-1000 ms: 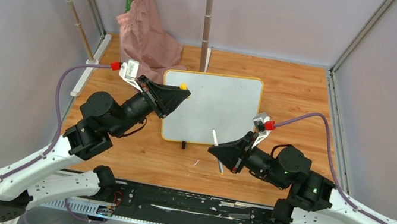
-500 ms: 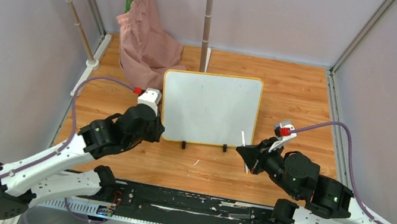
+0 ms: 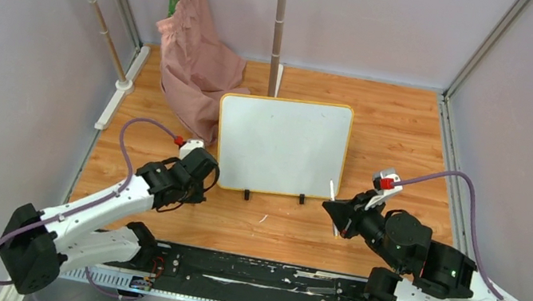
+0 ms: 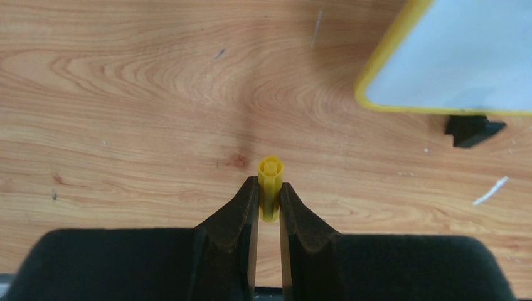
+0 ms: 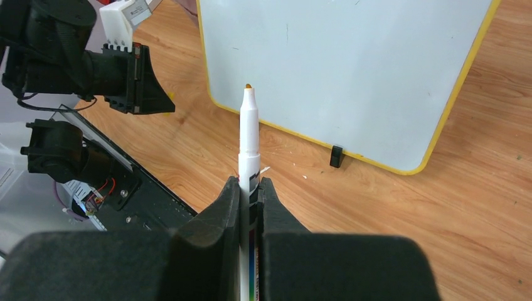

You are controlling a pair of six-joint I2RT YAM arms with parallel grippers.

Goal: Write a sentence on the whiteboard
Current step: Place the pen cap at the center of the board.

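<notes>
Plainly, the whiteboard (image 3: 282, 146) sits mid-table, showing no writing, and neither arm touches it. The right gripper (image 5: 250, 183) is clenched on 1 uncapped marker (image 5: 249, 125). The left gripper (image 4: 269, 188) pinches 1 yellow cap (image 4: 270, 168). Pressing the tip down could skid the unheld whiteboard on its 2 black feet (image 3: 247, 193), or tilt the marker in its narrow grip. Count: 1 whiteboard, 1 marker, 1 cap.
</notes>
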